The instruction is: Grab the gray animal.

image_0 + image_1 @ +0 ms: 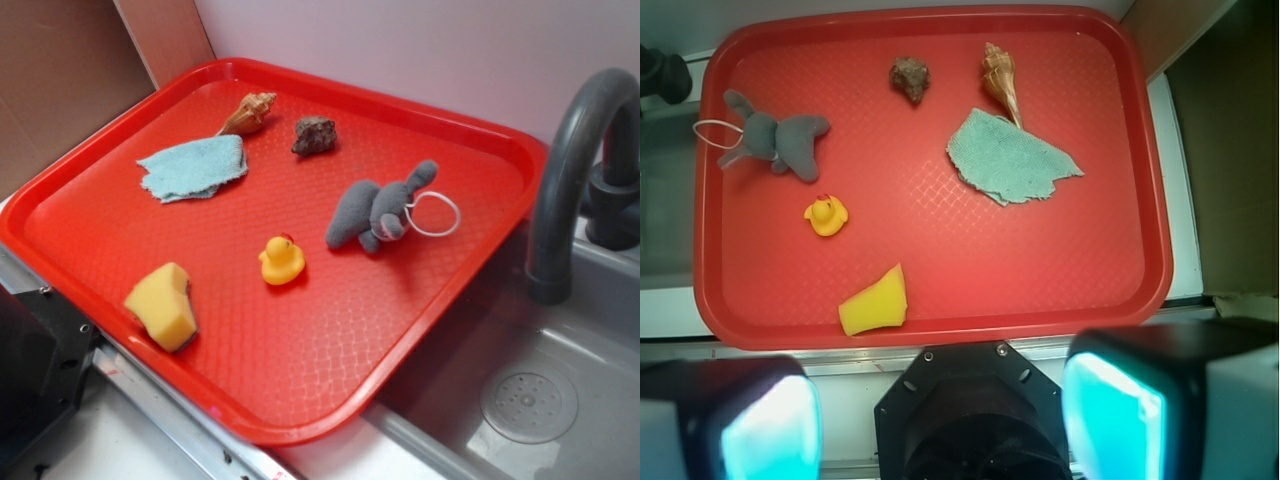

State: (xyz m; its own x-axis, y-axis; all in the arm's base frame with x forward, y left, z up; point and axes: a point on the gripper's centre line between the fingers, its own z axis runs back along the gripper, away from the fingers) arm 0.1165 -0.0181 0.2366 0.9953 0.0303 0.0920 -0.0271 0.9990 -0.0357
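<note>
Wrist view: hand (940, 420) spread wide, empty, hanging back off the red tray's (1150, 200) 6 o'clock edge.
Gray animal (778, 138): lying at the tray's 10 o'clock, string loop trailing outward; yellow duck (826, 215) near, apart.
Progress: nothing grabbed; approach, descent and closing all remain.

Exterior looks obliquely, wrist straight down; both share the tray (440, 300).

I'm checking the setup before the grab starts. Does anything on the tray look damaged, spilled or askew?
Nothing is spilled. The yellow sponge has an irregular, cut-off shape, the blue cloth has ragged edges, and the gray animal lies flopped on its side. The hand is open, off the red tray.
</note>
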